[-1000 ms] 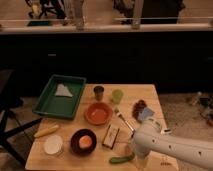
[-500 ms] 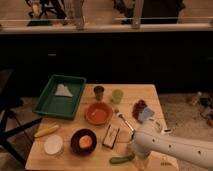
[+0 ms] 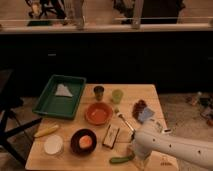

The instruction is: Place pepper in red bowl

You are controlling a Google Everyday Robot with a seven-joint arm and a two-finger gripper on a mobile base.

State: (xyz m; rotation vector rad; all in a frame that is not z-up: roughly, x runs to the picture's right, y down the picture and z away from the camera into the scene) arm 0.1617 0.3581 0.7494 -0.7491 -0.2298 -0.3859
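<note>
Not much movement in this last second, and that is the story: the white arm coming in from the lower right of the frame has only crept a touch further left and down, so the claw (image 3: 135, 156) now sits low at the bottom edge, just beside the right end of the pepper (image 3: 121, 159). The pepper hasn't budged. It lies flat on the wooden surface (image 3: 137, 92) in the bottom centre, same spot and same curve as a moment ago. The arm's own bulk covers the claw from here, so I can't tell whether it is spread, pressed together or already pinching the pepper. The red bowl (image 3: 98, 113) sits up and to the left, in the middle of the frame, with nothing in it. Between it and the pepper lies a small pale packet (image 3: 111, 135), with the dark bowl (image 3: 83, 141) holding something orange off to the left of that. My read is that we're at the very end of the reach or the start of the grasp, with lifting and carrying not yet begun. If the grip takes, the path runs up and left over that packet, so a clean lift matters before any sideways travel. The dark bowl next door is the one to avoid.
</note>
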